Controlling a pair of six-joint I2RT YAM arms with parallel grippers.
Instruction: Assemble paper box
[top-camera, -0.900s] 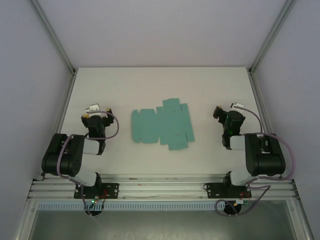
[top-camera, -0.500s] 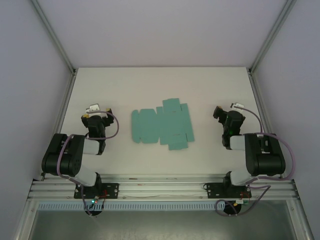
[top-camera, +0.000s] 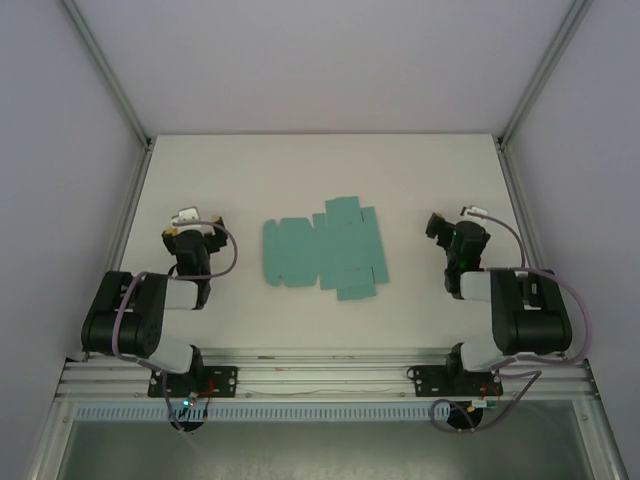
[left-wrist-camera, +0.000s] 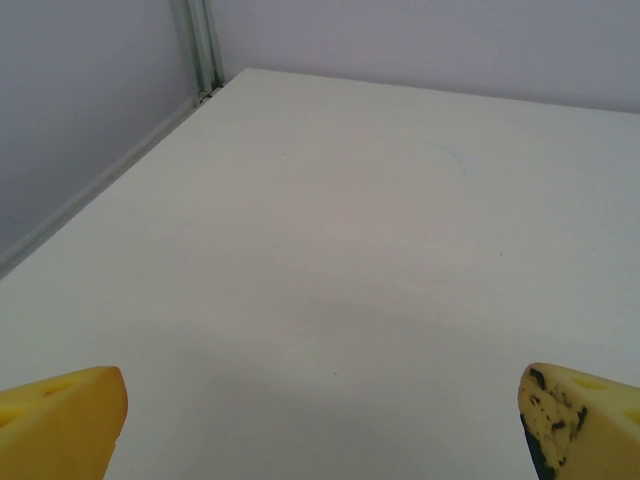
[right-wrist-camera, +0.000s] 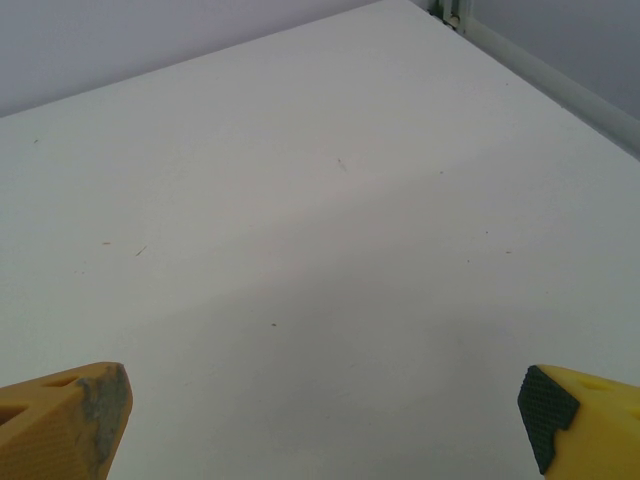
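Teal-green thin card: the paper box (top-camera: 325, 255), spread flat as a die-cut sheet with several flaps, not folded, near the middle of the white table (top-camera: 300, 165). From the top camera, placed between the two arms and well apart from both. Long side across the table, with flaps standing out toward the far edge and toward the near edge on its right part.

On the left side, the left gripper (top-camera: 188, 230), drawn back close to its own arm, low over the table. Opened wide: in the left wrist camera, two yellow fingertips (left-wrist-camera: 62, 422) at the bottom corners, far from each other, with white tabletop between them. Empty.

On the right side, the right gripper (top-camera: 440, 228), in a mirrored posture, also low and near its own arm. Spread wide as well: yellow fingertips (right-wrist-camera: 62, 420) at both lower corners of the right wrist camera, one with a dark textured pad, white tabletop in between. Clamped on nothing.
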